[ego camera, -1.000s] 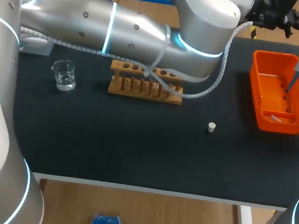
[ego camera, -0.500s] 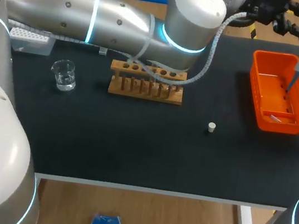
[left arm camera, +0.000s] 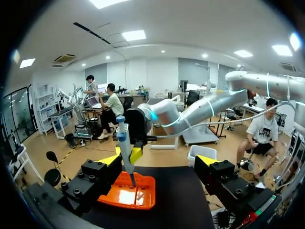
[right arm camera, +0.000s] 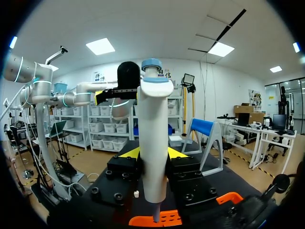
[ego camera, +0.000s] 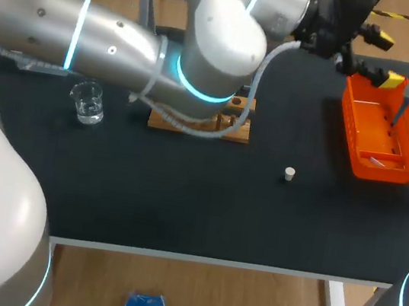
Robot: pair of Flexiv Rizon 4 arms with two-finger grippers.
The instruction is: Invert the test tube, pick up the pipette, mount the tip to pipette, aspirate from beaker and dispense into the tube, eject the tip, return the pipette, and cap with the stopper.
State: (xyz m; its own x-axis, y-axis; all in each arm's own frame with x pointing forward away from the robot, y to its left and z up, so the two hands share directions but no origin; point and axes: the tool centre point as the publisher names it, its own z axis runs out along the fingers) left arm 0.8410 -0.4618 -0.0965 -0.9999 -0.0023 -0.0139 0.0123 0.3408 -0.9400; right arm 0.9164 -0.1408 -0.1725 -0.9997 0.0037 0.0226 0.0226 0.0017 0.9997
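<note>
My right gripper [right arm camera: 153, 153] is clamped on the pipette [right arm camera: 153, 133], held upright over the orange basket [ego camera: 377, 170] at the far right of the table [ego camera: 180, 211]. My left gripper [ego camera: 386, 59] hangs near that basket, fingers spread with nothing between them. The stopper [ego camera: 289, 173] lies alone on the table.

My left arm [ego camera: 113, 39] hides most of the wooden rack [ego camera: 240, 134] — what stands in it cannot be told.

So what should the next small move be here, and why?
Probably ease the open left gripper back from the pipette: the right gripper holds it over the orange bin, and the left one faces it, not touching. Whether a tip remains, I cannot tell.
</note>
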